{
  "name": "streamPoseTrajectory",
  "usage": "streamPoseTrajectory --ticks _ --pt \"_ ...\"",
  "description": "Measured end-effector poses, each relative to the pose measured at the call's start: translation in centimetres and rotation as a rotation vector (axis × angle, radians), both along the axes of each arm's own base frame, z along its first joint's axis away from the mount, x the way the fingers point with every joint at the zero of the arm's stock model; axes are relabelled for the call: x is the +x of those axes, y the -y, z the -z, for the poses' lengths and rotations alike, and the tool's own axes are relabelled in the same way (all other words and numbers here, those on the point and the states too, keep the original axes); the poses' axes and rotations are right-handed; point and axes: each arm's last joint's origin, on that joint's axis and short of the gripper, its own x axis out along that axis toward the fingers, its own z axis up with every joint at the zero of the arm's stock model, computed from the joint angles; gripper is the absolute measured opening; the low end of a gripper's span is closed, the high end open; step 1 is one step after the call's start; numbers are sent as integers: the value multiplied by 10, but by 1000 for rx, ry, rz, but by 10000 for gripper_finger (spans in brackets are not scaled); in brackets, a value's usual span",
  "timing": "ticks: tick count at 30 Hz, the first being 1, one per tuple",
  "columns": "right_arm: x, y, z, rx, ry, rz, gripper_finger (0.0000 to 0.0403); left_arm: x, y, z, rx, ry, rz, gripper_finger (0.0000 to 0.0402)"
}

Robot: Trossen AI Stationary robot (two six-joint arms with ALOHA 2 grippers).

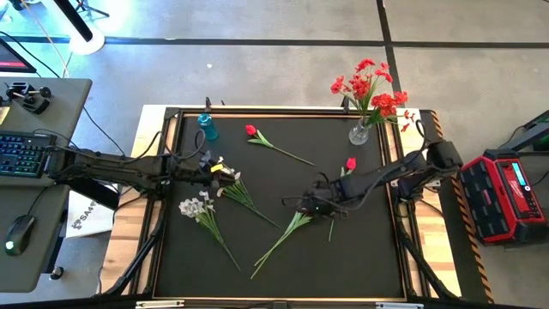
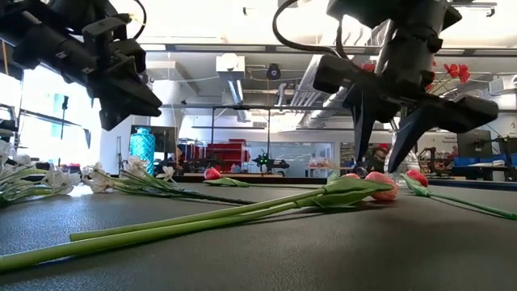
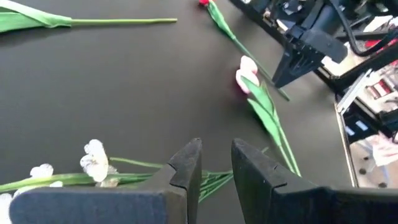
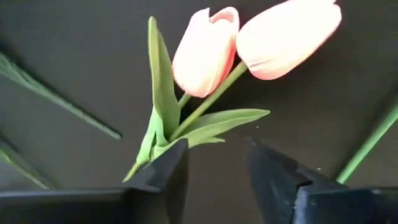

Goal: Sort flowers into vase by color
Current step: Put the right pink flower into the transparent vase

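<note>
Two pale pink tulips [image 1: 287, 230] lie on the black mat, heads [image 4: 205, 53] side by side, stems running toward the near edge. My right gripper [image 1: 307, 206] hangs open just above them, fingers pointing down [image 2: 386, 153], one fingertip over the leaves behind the heads [image 4: 217, 155]. My left gripper [image 1: 227, 174] hovers open above a white blossom spray [image 3: 94, 160], well off the mat [image 2: 121, 113]. A second white spray [image 1: 196, 208] lies nearer. One red bud [image 1: 251, 130] and another [image 1: 350, 163] lie on the mat. Red sprays [image 1: 371, 86] stand in a glass vase [image 1: 359, 134].
A blue vase [image 1: 208, 127] stands at the mat's far left. The raised frame [image 1: 283, 112] borders the mat. A desk with keyboard [image 1: 21, 154] and mouse sits left of the table, a red case [image 1: 510, 196] to its right. Bare mat shows toward the near edge.
</note>
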Motion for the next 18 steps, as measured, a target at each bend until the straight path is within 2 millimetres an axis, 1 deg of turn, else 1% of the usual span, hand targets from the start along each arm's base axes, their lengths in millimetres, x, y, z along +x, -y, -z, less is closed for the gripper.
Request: streamPoseTrajectory --ticks 2,5,10,18 --pt "1 -3 3 -15 -2 44 122 0 0 1 13 -8 23 74" --pt "2 -4 5 -34 4 97 108 0 1 1 32 -13 41 74" --pt "5 -1 12 -65 -4 145 108 0 1 1 48 -13 54 74" --pt "11 -2 26 -49 -20 142 108 0 2 1 29 -11 91 74"
